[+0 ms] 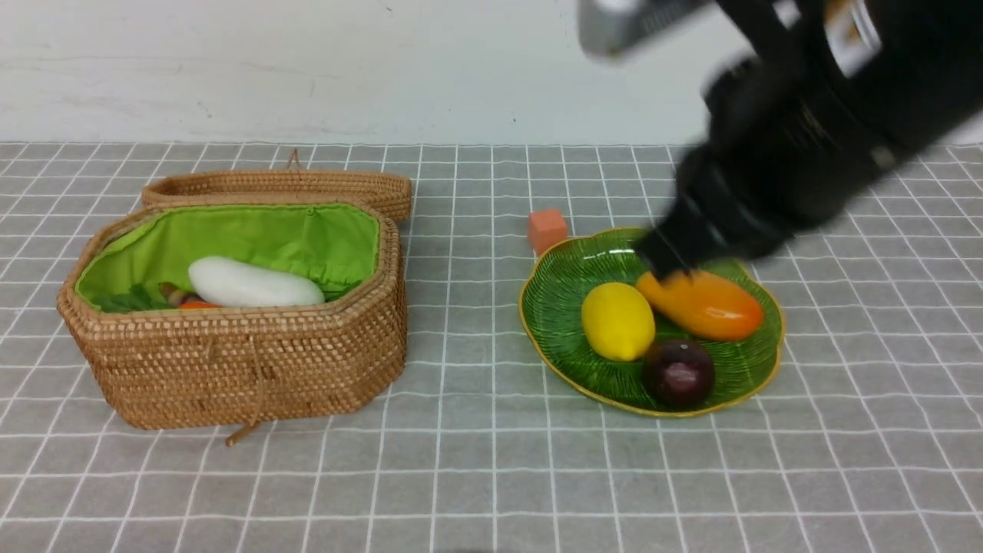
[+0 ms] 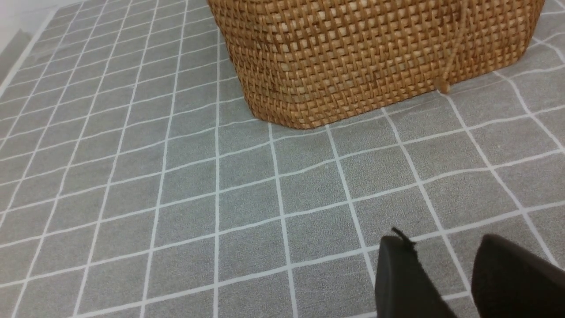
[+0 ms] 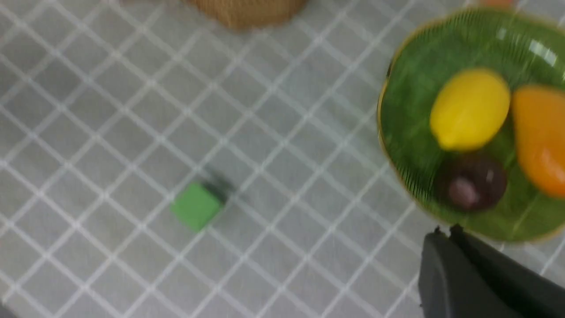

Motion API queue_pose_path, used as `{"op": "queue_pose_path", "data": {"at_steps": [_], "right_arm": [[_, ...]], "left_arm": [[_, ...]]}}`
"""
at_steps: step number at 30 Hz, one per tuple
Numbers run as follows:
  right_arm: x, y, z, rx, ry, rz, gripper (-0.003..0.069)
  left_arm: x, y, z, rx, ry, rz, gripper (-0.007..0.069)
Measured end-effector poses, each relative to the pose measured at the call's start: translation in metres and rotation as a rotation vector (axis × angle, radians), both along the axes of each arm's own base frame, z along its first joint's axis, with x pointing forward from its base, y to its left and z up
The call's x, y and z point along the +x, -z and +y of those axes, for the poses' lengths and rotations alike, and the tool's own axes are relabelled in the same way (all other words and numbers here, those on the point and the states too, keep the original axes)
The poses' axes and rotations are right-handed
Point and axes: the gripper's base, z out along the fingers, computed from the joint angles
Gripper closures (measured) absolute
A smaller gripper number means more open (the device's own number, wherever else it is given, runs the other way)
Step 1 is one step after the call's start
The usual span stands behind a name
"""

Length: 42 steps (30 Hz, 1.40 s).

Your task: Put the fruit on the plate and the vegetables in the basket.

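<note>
With the plate point(image 1: 564, 370) serving as landmark, the lemon point(image 1: 618, 321), the mango-like fruit point(image 1: 710, 305) and the plum-like ball point(image 1: 679, 373) are all lying inside its rim. The basket point(image 1: 246, 369) is standing well to the plate's left, holding the white radish point(image 1: 253, 284) and other vegetables, partly hidden. The right gripper point(image 3: 448, 229) is closing on nothing, its fingertips together; the left gripper point(image 2: 437, 243) is standing open and empty, on the basket's side of the plate. Sorting is apparently complete, so the step in hand is presumably retreat: the right arm should be lifting clear of the plate before folding back, its fingers kept together, lest it nudge the round ball or catch the rim. The plate is showing glossy, ribbed green glaze and a scalloped yellowish edge; the basket, octagonal coarse wicker with smooth green cloth. An orange cube point(image 1: 547, 230) is sitting just beyond the plate on the gridded surface point(image 1: 476, 468).
</note>
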Motion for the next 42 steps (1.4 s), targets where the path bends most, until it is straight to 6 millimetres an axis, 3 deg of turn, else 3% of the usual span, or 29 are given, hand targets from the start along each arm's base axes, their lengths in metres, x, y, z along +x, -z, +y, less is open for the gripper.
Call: {"op": "queue_pose_path", "data": {"at_steps": [6,13,17,18,21,22,24,26,28,31,33,34,35,38,40,42], "right_arm": [[-0.008,0.016,-0.002,-0.007,-0.003,0.069,0.0669],[-0.007,0.018,-0.003,-0.022,-0.006,0.06,0.0665],[-0.007,0.016,-0.016,-0.06,0.039,-0.009,0.0662],[-0.009,0.012,-0.034,-0.022,0.119,-0.071,0.0662],[-0.015,0.009,-0.06,0.057,0.231,-0.131,0.066],[-0.023,0.006,-0.079,0.125,0.299,-0.186,0.0659],[-0.044,0.016,-0.116,0.205,0.41,-0.287,0.0656],[-0.056,0.024,-0.13,0.233,0.449,-0.337,0.0655],[-0.089,0.051,-0.16,0.276,0.535,-0.492,0.0653],[-0.117,0.083,-0.177,0.29,0.578,-0.633,0.0652],[-0.137,0.127,-0.186,0.282,0.603,-0.781,0.0649],[-0.143,0.145,-0.189,0.276,0.612,-0.827,0.0648],[-0.144,0.143,-0.189,0.281,0.613,-0.849,0.0648],[-0.154,0.201,-0.193,0.264,0.674,-0.888,0.0644],[-0.158,0.223,-0.195,0.282,0.73,-0.863,0.0642],[-0.158,0.23,-0.196,0.274,0.753,-0.833,0.0641]], "left_arm": [[0.0,0.0,0.0,0.0,0.0,0.0,0.0386],[0.0,0.0,0.0,0.0,0.0,0.0,0.0386],[0.0,0.0,0.0,0.0,0.0,0.0,0.0386],[0.0,0.0,0.0,0.0,0.0,0.0,0.0386],[0.0,0.0,0.0,0.0,0.0,0.0,0.0386],[0.0,0.0,0.0,0.0,0.0,0.0,0.0386],[0.0,0.0,0.0,0.0,0.0,0.0,0.0386],[0.0,0.0,0.0,0.0,0.0,0.0,0.0386],[0.0,0.0,0.0,0.0,0.0,0.0,0.0386],[0.0,0.0,0.0,0.0,0.0,0.0,0.0386],[0.0,0.0,0.0,0.0,0.0,0.0,0.0386],[0.0,0.0,0.0,0.0,0.0,0.0,0.0386],[0.0,0.0,0.0,0.0,0.0,0.0,0.0386],[0.0,0.0,0.0,0.0,0.0,0.0,0.0386],[0.0,0.0,0.0,0.0,0.0,0.0,0.0386],[0.0,0.0,0.0,0.0,0.0,0.0,0.0386]]}}
